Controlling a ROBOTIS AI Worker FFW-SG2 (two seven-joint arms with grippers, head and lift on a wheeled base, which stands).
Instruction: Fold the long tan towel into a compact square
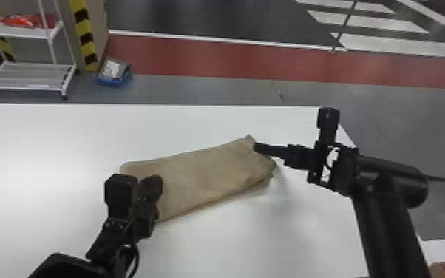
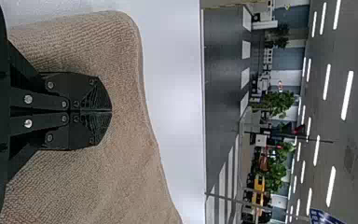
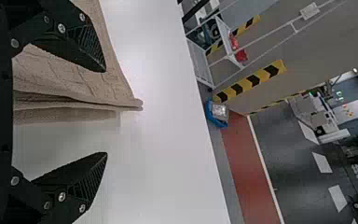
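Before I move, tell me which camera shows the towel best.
The head view: it takes in nearly the whole towel, including its long front edge. The left wrist view shows one end close up, behind the left gripper; the right wrist view shows a corner with its stacked layers.

The tan towel [image 1: 210,173] is lying on the white desk [image 1: 48,140] in a long folded strip – its cloth is finely ribbed, and layered edges are showing at its right end.
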